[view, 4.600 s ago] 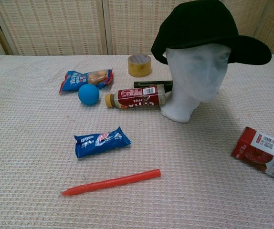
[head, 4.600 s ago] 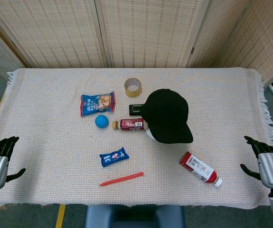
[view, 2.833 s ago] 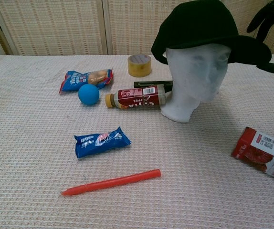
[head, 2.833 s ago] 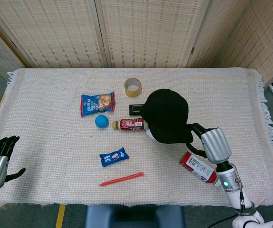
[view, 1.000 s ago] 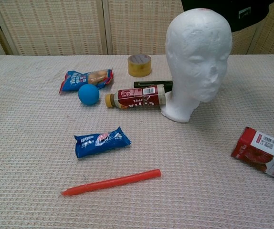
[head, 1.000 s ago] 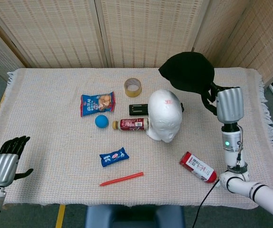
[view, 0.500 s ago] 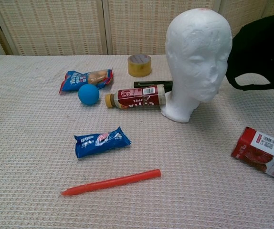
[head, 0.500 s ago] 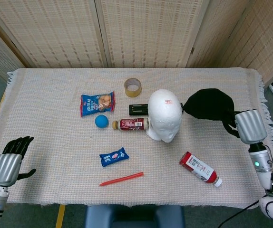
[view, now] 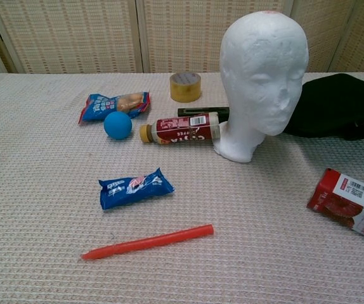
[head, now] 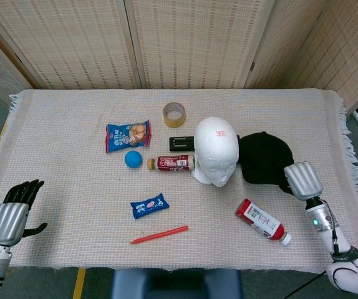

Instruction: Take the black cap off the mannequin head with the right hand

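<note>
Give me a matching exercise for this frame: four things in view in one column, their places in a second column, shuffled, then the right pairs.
Things:
1. cap
2. tape roll
3. blue ball
4. red stick

Places:
A. near the front edge of the table, in front of the small blue packet
B. toward the screen, behind the mannequin head
C. above the cloth beside the mannequin head, in the right hand
D. just in front of the cookie bag, left of the lying brown bottle

Pairs: 1-C, 2-B, 3-D, 4-A
</note>
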Motion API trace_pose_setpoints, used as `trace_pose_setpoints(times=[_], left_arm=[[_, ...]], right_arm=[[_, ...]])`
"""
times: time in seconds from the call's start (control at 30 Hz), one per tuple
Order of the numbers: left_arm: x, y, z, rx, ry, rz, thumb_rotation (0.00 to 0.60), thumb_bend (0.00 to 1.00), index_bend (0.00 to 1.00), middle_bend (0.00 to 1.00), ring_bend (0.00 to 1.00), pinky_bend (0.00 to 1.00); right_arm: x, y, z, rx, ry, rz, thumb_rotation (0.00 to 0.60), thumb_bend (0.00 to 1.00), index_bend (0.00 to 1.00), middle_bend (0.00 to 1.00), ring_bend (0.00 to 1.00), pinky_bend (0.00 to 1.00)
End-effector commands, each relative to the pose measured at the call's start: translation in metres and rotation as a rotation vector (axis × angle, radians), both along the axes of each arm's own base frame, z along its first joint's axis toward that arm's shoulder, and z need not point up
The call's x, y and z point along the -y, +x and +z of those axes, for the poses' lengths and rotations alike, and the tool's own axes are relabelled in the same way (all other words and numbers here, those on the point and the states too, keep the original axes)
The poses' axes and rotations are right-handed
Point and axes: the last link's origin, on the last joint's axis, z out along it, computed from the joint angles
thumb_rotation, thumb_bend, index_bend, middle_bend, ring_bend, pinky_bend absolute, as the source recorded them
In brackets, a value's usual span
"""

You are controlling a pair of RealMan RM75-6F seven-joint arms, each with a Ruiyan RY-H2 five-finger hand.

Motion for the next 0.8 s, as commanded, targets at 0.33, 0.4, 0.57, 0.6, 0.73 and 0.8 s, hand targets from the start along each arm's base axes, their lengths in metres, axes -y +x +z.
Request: trace_pose_setpoints(times=[0.33,0.4,0.57,0.6,0.73,0.8], left_arm=[[0.001,-0.005,-0.001,0.002,-0.005,0.018,0.600,0.08,0.11,0.11,0.10,0.16],[0.000,-0.005,-0.001,0.002,-0.002,0.017,0.600,0.08,0.11,0.11,0.10,0.16],[0.000,-0.004,0.000,-0.002,0.019,0.018,0.600,0.08,0.11,0.11,0.10,0.16],[0.000,-0.004,0.000,-0.001,0.023,0.017,0.600,0.08,0.11,0.11,0.10,0.16],[0.000,-0.002,0.000,-0.005,0.032,0.015,0.600,0.08,0.10,0.10,0.10,0.16],[0.001,-0.001,0.001,-0.006,0.039,0.015,0.600,0.08,0.10,0.10,0.10,0.16]], right_arm=[[-0.039,0.017,0.033,0.071,0.078,-0.153,0.498,0.00,0.00,0.01,0.00,0.21],[-0.050,0.018,0.047,0.073,0.051,-0.138,0.497,0.00,0.00,0.01,0.01,0.21],[-0.076,0.018,0.073,0.091,-0.073,-0.084,0.507,0.00,0.00,0.08,0.09,0.23],[-0.084,0.016,0.077,0.097,-0.096,-0.085,0.509,0.00,0.00,0.10,0.11,0.25],[-0.106,0.015,0.085,0.127,-0.133,-0.100,0.506,0.00,0.00,0.13,0.13,0.27],[-0.116,0.015,0.088,0.130,-0.146,-0.097,0.507,0.00,0.00,0.14,0.14,0.29]])
